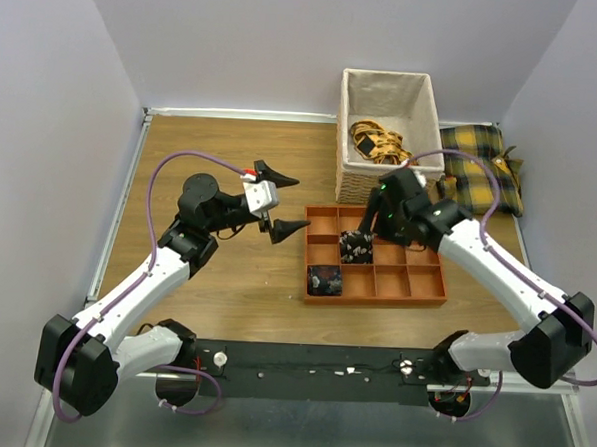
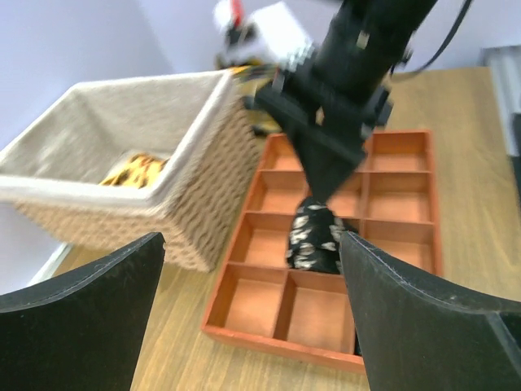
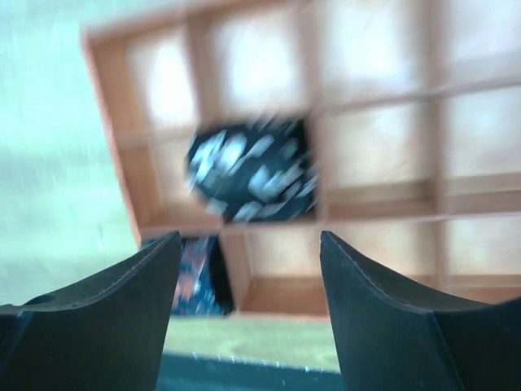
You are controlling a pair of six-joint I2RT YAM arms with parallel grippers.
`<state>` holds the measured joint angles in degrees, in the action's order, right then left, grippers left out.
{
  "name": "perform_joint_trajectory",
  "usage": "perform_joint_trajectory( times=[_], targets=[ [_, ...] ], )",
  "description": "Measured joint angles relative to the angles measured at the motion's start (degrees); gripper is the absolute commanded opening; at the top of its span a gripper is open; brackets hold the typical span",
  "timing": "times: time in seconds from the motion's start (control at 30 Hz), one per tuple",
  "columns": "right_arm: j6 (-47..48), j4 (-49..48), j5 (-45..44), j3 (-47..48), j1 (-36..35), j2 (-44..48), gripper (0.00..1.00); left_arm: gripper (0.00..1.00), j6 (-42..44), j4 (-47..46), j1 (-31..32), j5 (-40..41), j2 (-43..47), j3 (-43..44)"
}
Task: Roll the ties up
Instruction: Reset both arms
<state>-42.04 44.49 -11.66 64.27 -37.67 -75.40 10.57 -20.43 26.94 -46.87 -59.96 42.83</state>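
Two rolled ties lie as small coils in the orange compartment tray. One tie fills a middle-row cell, the other tie the front-left cell. My right gripper hangs just above the middle coil, open with nothing between its fingers. Its blurred wrist view shows that tie below and the second tie beside the left finger. My left gripper stands wide open above the wood left of the tray. In the left wrist view the tie sits under the right arm's gripper.
A wicker basket holding yellow patterned fabric stands behind the tray. Yellow-and-black plaid cushions lie at the back right. The tray has several empty cells. The basket stands close behind the tray's back edge.
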Motion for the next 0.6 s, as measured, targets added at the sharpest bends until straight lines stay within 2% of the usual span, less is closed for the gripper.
perform_joint_trajectory(
  times=[0.07,0.13,0.23,0.33,0.5,0.6],
  targets=[
    [0.92,1.07,-0.09,2.19,5.35,0.04,0.88,0.99,-1.07,0.02,0.00,3.17,0.11,-0.07],
    [2.03,2.01,-0.04,3.04,10.29,0.07,0.89,0.99,-2.10,1.33,-0.04,9.62,0.74,-0.24],
    [3.15,3.50,-0.04,3.15,17.20,0.09,0.98,0.99,-2.56,3.98,-0.24,19.28,1.73,-0.72],
    [3.23,5.44,-0.68,3.15,22.58,0.09,1.00,0.99,-3.30,7.30,-0.39,29.90,3.02,-2.23],
    [2.51,9.35,-5.35,3.17,25.53,0.09,1.00,0.99,-7.65,13.20,-2.27,42.53,5.29,-4.74],
    [2.51,11.10,-6.99,3.41,25.53,0.09,0.99,0.99,-11.76,16.11,-4.46,46.56,6.14,-5.40]
  ],
)
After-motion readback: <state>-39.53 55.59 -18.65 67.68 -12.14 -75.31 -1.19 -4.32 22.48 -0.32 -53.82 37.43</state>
